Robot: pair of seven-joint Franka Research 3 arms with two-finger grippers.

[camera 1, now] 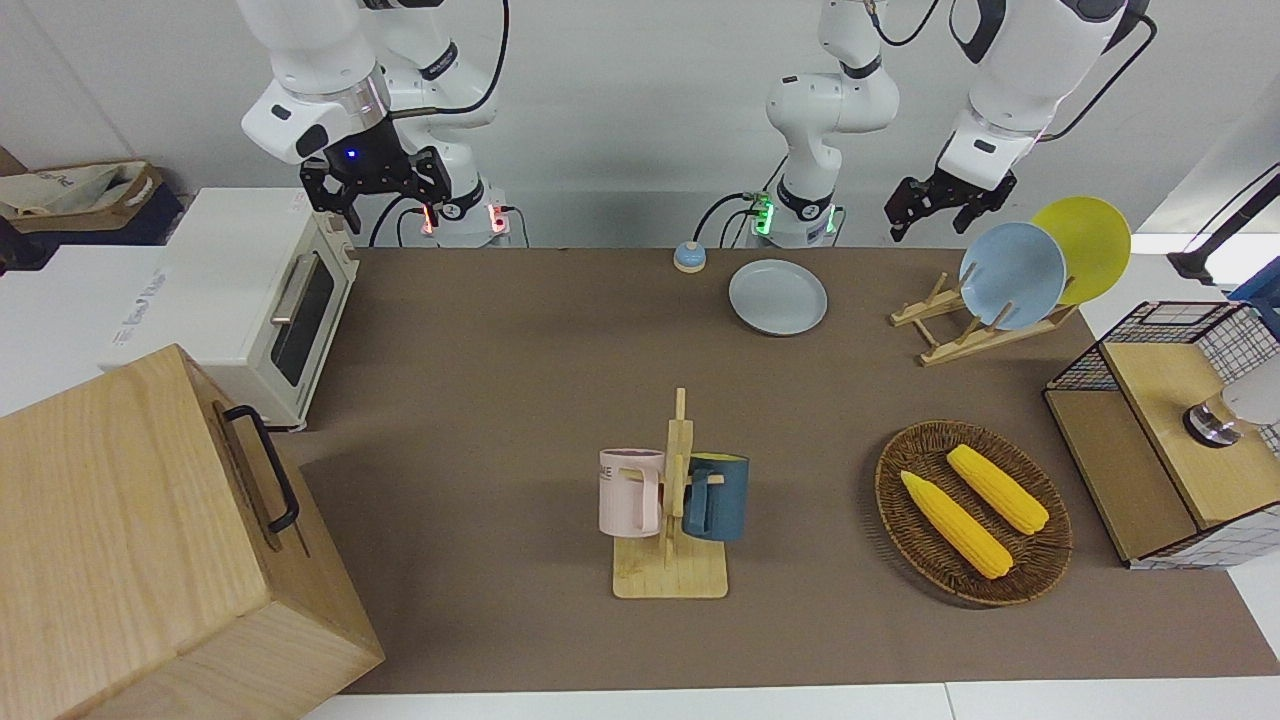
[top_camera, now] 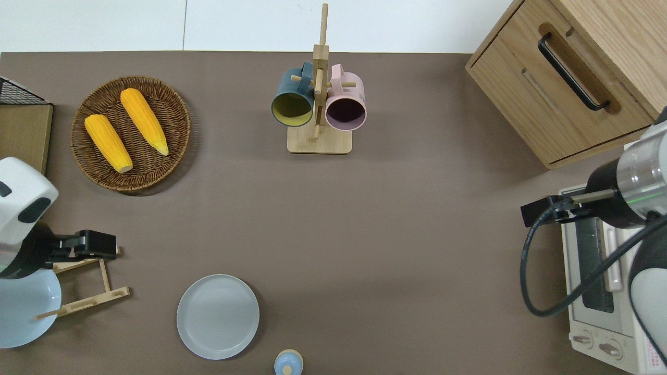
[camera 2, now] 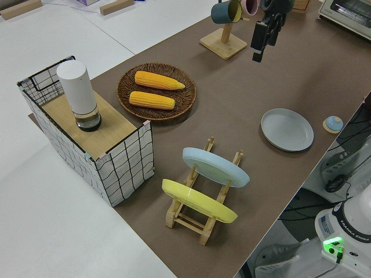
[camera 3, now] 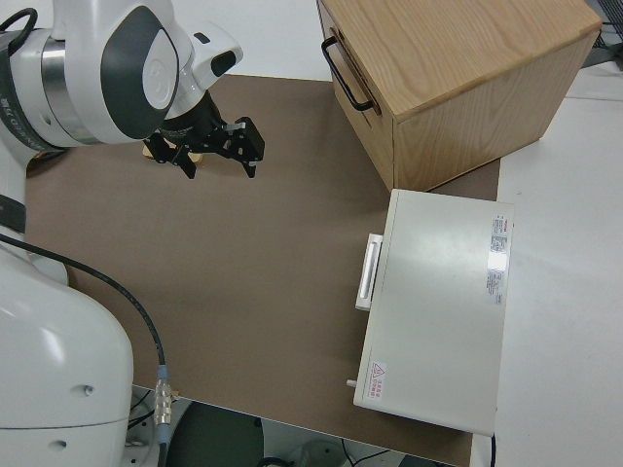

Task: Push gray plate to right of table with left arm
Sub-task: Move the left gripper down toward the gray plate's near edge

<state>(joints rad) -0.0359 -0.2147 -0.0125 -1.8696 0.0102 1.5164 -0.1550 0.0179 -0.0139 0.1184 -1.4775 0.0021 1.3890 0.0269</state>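
Our left arm's fingers (top_camera: 101, 245) hang in the air above the plate rack (top_camera: 86, 281), holding and touching nothing; they stand wide open. The gray plate (top_camera: 218, 316) lies flat on the table (top_camera: 396, 250), well apart from them, toward the middle. It looks stiff, light and likely to slide; we would push low on its rim. The right arm is parked.

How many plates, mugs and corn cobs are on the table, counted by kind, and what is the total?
Plates: 3: gray plate, blue plate, yellow plate
Mugs: 2: pink mug, dark blue mug
Corn cobs: 2: one, another
Total: 7
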